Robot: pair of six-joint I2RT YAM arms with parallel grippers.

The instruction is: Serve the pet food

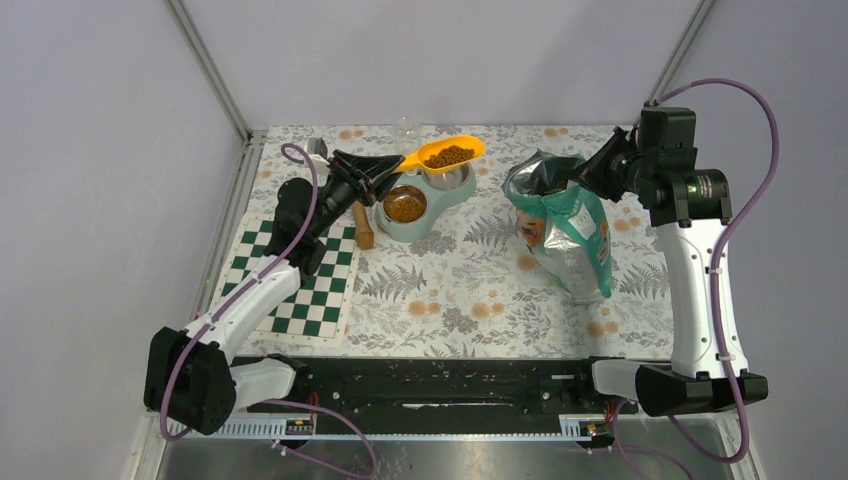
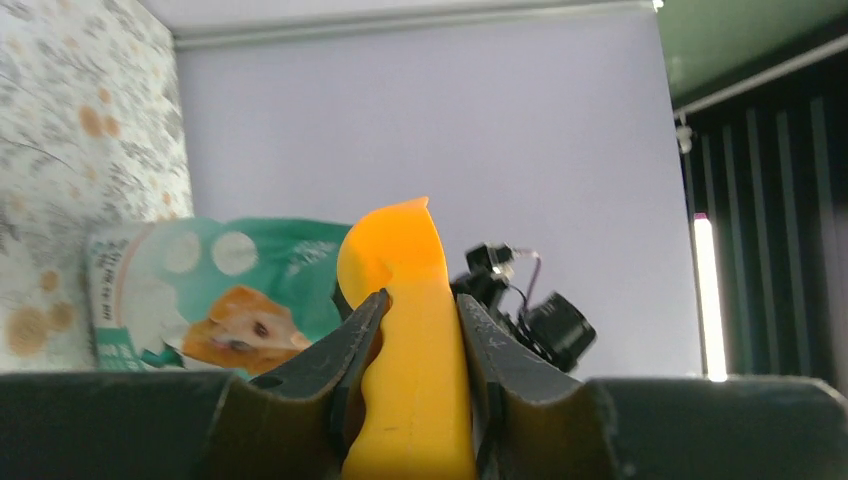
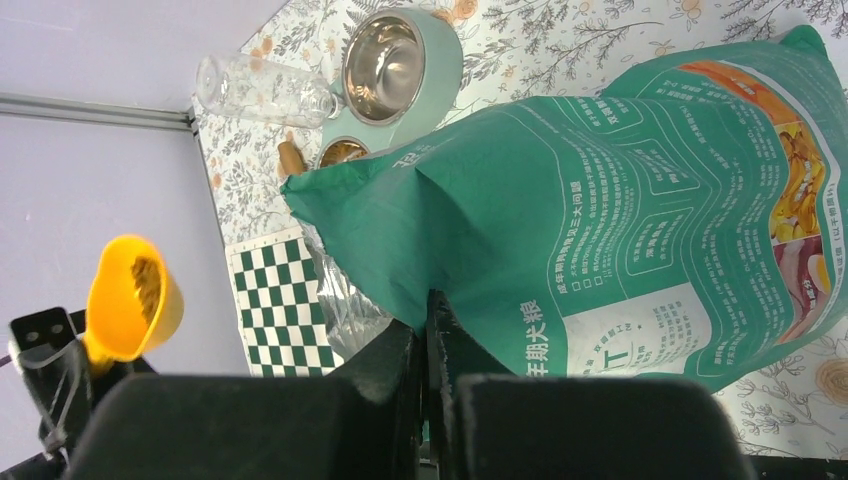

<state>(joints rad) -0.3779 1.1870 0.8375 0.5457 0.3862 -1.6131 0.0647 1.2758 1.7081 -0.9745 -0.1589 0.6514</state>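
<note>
My left gripper (image 1: 392, 167) is shut on the handle of the orange scoop (image 1: 447, 153), held level above the far bowl of the twin feeder (image 1: 428, 218). Brown pet food (image 1: 449, 156) fills the scoop. More kibble (image 1: 404, 205) lies in the near bowl; the far steel bowl (image 3: 382, 66) looks empty. In the left wrist view the fingers (image 2: 350, 345) clamp the orange handle (image 2: 412, 360). My right gripper (image 1: 589, 172) is shut on the top edge of the teal-and-silver bag (image 1: 562, 225), holding it upright; the right wrist view shows the jaws pinching the bag's rim (image 3: 427, 300).
A green-and-white checkered mat (image 1: 300, 281) lies at the left. A brown wooden piece (image 1: 362, 227) sits beside the feeder. A clear plastic bottle (image 3: 262, 91) lies behind the feeder near the back wall. The floral tablecloth (image 1: 450, 290) covers the table.
</note>
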